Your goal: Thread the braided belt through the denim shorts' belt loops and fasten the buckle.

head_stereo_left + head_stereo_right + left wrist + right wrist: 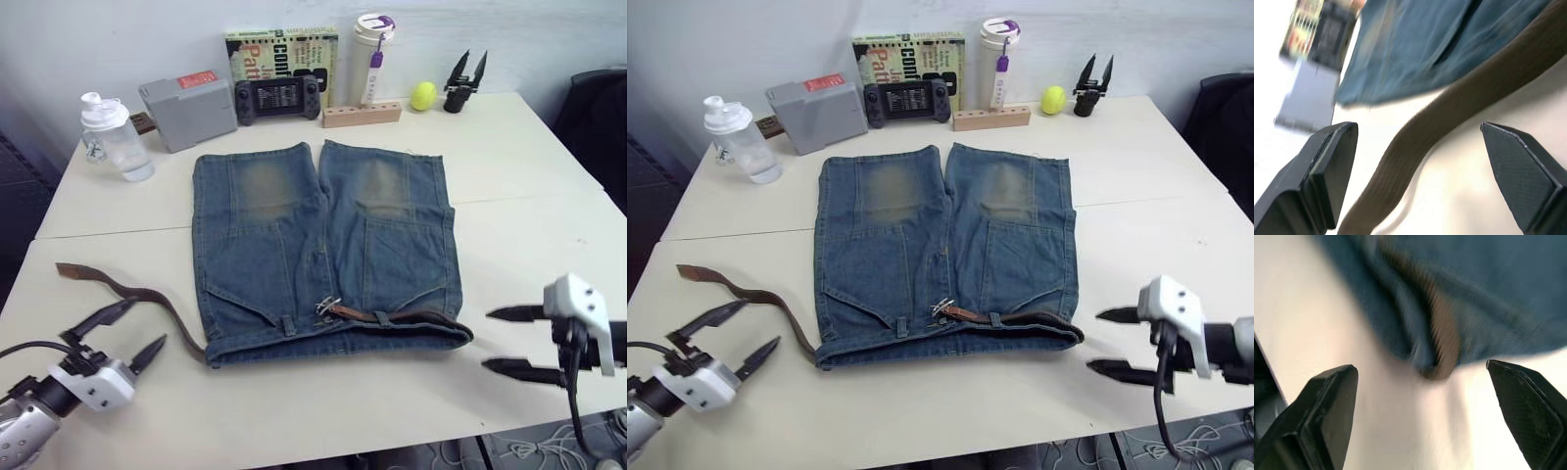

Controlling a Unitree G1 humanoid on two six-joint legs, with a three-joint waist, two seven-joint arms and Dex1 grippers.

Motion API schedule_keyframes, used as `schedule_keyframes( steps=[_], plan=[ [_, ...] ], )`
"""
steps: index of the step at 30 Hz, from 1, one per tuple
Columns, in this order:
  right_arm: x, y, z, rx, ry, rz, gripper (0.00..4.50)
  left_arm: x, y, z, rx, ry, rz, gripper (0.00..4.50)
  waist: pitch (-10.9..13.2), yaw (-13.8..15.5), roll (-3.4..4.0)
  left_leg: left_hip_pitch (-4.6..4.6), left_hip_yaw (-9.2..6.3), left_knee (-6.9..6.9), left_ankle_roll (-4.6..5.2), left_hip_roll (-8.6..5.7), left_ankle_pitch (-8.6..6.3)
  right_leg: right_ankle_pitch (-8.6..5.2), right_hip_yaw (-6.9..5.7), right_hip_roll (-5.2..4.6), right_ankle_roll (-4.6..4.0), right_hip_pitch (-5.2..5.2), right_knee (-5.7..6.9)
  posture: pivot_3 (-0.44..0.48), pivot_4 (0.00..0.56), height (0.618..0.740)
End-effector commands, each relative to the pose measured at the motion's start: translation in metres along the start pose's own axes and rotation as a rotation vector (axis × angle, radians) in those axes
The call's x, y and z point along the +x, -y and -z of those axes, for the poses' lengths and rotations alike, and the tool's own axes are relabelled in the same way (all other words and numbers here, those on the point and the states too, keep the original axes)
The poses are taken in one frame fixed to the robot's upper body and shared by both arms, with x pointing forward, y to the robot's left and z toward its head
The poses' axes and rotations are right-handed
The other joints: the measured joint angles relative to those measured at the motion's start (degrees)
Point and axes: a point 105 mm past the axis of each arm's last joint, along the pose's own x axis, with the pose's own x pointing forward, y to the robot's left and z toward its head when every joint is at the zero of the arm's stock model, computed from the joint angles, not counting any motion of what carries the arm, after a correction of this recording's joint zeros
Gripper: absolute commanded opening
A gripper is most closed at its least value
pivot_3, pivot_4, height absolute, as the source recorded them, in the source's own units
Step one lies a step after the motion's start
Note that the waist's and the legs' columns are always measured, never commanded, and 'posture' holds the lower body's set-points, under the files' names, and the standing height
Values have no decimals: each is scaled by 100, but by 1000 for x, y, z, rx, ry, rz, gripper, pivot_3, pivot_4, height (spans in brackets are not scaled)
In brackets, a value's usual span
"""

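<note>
Half the braided belt (127, 291) lies hidden inside denim shorts (323, 255); buckle (327, 306) at centre. Both end effectors, left (129, 331) and right (507, 341), wide, empty, over cream surface (529, 176).

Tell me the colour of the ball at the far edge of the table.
The ball is yellow-green, clearest in the left eye view.

Left gripper (122, 331) low in the bottom left corner of the head view, white wrist block behind it, arm running off the lower left edge. Black fingers (1327, 171) spread wide, aimed up and to the right, nothing between them. Right gripper (511, 341) at the lower right, white housing at the wrist, cable hanging below. Jaws open, one finger above the other, pointing left toward frame centre, holding nothing. Both arms held low and well apart.
</note>
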Motion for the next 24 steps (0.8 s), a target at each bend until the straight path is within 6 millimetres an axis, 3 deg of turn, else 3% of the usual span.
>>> schedule_keyframes(
  steps=[1, 5, 9, 11, 13, 17, 18, 21, 24],
  plan=[
    [10, 9, -29, 45, 154, 51, 4500, 16, -33, -16, -86, 48, -85, 4416, 0, 15, -7, -2, -2, 0, -1, 3, 0, 0, 9, -18, 0, -2, 2, 0, 150, 731],
    [39, 51, -44, 62, 211, 262, 4500, 52, -41, -47, -326, 128, -39, 4416, 4, 88, -8, -23, -12, 5, -9, -7, 5, 0, 16, -44, -1, -19, 24, 0, 150, 731],
    [76, 73, -42, 111, 169, 309, 4500, 91, -20, -60, -719, 98, 176, 4416, 5, 70, 3, -35, 0, 15, -11, -17, 9, 4, 12, 15, 7, -28, 28, 0, 150, 731],
    [87, 83, -31, 163, 113, 332, 4500, 103, -15, -65, -741, 92, 237, 4416, 5, 59, 3, -45, 0, 19, -20, -15, 15, 5, 13, 38, 9, -36, 30, 0, 150, 731],
    [96, 92, -17, 205, 51, 364, 4500, 114, 1, -69, -771, 61, 346, 4416, 5, 53, 3, -59, 13, 17, -31, -24, 19, 5, 6, 63, 9, -44, 22, 0, 150, 731],
    [104, 97, -6, 219, 0, 354, 4500, 133, 14, -68, -857, -9, 399, 4416, 6, 65, 5, -88, 35, 1, -51, -15, 30, 2, -1, 84, 5, -64, 10, 0, 150, 731],
    [106, 96, -3, 214, -20, 348, 3970, 137, 17, -65, -863, -35, 407, 4500, 6, 61, 4, -89, 34, -2, -55, -13, 32, 2, -1, 89, 4, -64, 7, 0, 150, 731],
    [111, 90, 7, 210, -87, 305, 2779, 141, 21, -60, -805, -77, 432, 3731, 6, 28, 4, -87, 35, -4, -63, -4, 36, 2, 1, 99, 3, -64, 5, 0, 150, 731],
    [117, 83, 21, 193, -164, 268, 1428, 143, 29, -56, -771, -104, 473, 2468, 6, 18, 4, -84, 35, -7, -66, 1, 37, 0, 2, 103, 0, -64, 5, 0, 150, 731]
  ],
)
